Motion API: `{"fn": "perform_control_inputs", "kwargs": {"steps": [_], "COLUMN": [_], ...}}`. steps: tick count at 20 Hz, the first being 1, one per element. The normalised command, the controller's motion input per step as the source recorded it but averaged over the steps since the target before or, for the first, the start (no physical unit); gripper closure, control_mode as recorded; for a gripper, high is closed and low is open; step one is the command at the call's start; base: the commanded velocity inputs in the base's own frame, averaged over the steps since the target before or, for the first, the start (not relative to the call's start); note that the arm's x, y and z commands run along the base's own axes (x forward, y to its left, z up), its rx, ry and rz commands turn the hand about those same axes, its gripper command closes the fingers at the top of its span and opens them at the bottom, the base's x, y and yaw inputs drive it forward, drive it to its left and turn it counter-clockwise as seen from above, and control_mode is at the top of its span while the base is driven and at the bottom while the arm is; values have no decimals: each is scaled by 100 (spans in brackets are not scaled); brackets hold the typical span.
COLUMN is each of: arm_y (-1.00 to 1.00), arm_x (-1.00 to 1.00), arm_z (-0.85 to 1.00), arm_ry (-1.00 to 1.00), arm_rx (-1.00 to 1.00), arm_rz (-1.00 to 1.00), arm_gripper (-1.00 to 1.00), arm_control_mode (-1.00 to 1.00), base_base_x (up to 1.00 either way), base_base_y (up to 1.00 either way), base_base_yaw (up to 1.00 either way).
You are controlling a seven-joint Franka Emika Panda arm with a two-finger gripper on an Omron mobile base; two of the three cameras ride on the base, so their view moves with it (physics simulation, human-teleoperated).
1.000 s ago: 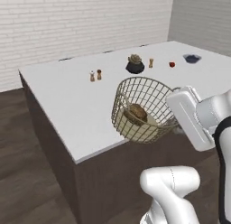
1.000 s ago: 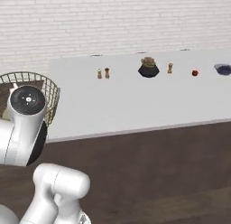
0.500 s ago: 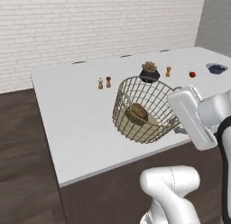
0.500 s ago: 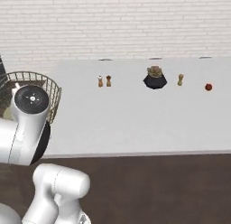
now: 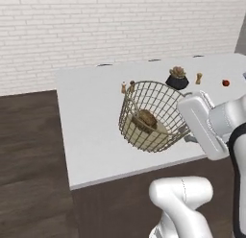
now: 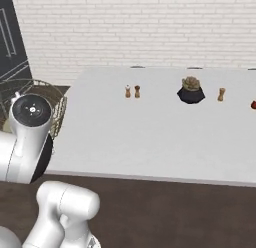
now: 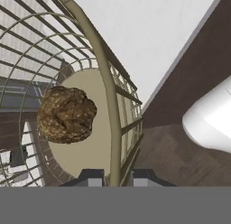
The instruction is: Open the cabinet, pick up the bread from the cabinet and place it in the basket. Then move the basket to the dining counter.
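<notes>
Bread [image 7: 66, 114] sits in the basket [image 5: 153, 116], rim pinched between nearly shut fingers [image 7: 143, 177], centre frame over the bench [image 5: 91, 117]; set-down remains.

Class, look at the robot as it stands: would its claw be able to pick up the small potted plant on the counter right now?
Probably not: the claw is shut on the rim of the basket, with the bread inside. The potted plant stands unobstructed, but the basket must go down first.
</notes>
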Motion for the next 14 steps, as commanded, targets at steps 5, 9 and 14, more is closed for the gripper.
{"fn": "perform_control_inputs", "kwargs": {"steps": [5,9,14], "arm_y": [0,-29,-81], "arm_x": [0,50,99], "arm_z": [0,-12,-31], "arm_ry": [0,7,15], "arm_rx": [0,1,2], "arm_rz": [0,10,19], "arm_gripper": [100,100,100], "arm_control_mode": [100,-100,-100], "base_base_x": [47,50,0], "base_base_y": [-42,-25,0], "base_base_yaw": [22,9,0]}}
